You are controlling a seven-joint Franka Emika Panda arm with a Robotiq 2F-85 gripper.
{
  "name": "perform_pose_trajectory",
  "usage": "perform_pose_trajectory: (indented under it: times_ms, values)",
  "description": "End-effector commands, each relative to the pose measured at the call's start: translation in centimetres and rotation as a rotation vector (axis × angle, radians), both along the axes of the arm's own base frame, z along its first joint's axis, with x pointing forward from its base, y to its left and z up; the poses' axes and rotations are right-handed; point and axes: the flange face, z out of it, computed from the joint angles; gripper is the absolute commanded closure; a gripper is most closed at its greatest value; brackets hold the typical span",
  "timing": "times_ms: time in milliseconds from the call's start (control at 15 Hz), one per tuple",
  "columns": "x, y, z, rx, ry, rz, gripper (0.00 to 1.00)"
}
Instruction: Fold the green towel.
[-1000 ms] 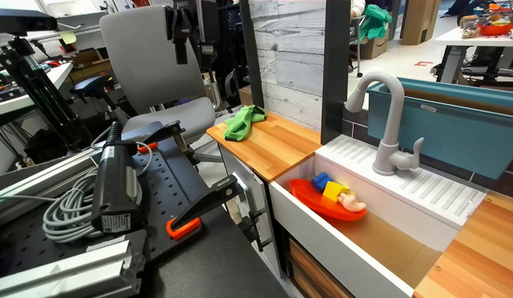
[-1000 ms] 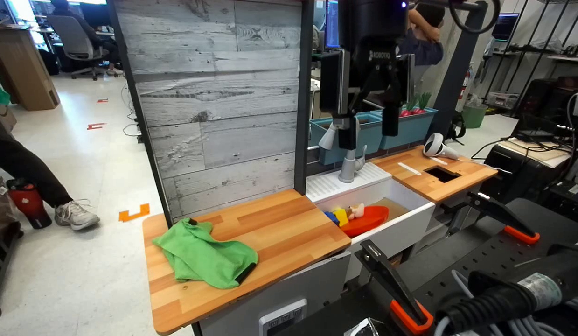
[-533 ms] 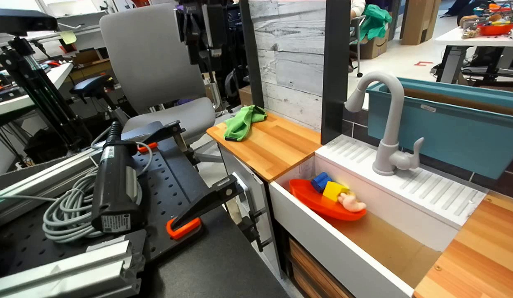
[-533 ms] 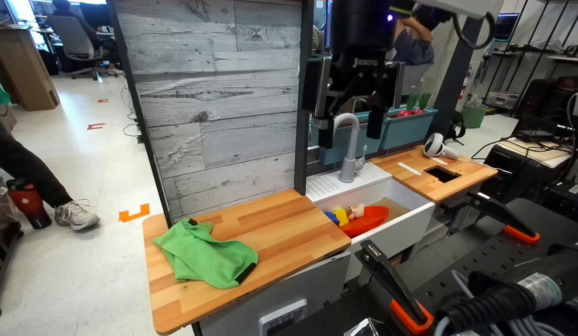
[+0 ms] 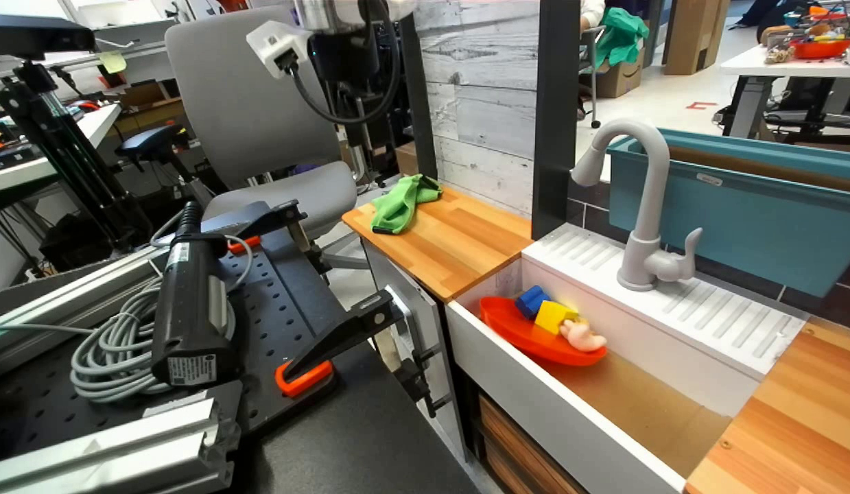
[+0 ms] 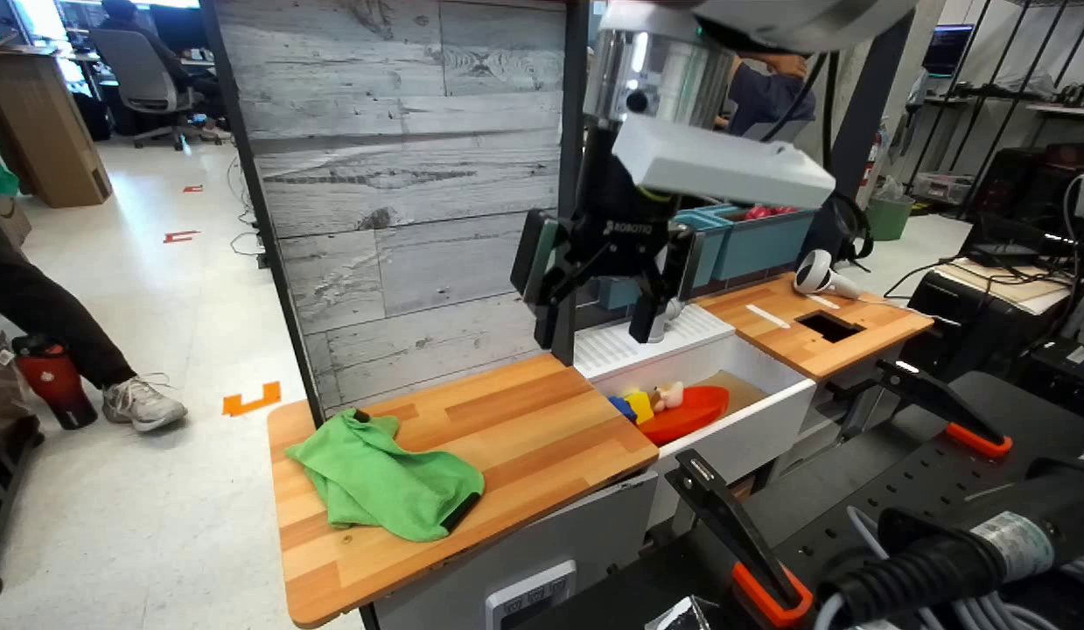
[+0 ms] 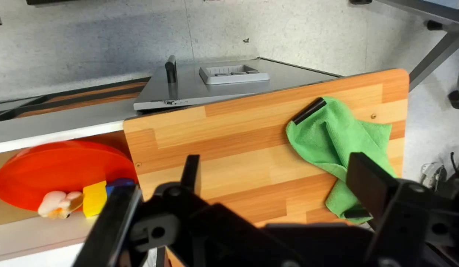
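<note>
The green towel lies crumpled on the wooden counter near its end. It shows in both exterior views, and in an exterior view it spreads loosely with black strips at its corners. In the wrist view the towel is on the right side, partly hidden behind one finger. My gripper hangs in the air above the counter, toward the sink side of the towel. In the wrist view my gripper has its fingers wide apart, with nothing between them. It does not touch the towel.
A white sink adjoins the counter and holds a red boat-shaped dish with a yellow block and other toys. A grey faucet stands behind it. A wood-look panel rises along the counter's back. Black clamps sit in front.
The arm has come lower and closer to the counter, moving toward the towel's side. The wrist has turned, so its white box now faces the cameras. The towel has not moved.
</note>
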Motion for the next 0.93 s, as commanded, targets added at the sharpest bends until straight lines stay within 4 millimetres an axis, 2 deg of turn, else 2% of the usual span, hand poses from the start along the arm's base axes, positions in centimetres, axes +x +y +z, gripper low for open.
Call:
perform_pose_trajectory:
  times_ms: [0,400,867]
  values:
    - [-0.2,1.3,-4.1,0.005,0.014,-0.025,0.00]
    - [0.5,2.8,-9.5,0.007,0.015,-0.029,0.00]
    - [2.3,6.1,-15.0,0.023,0.038,-0.035,0.00]
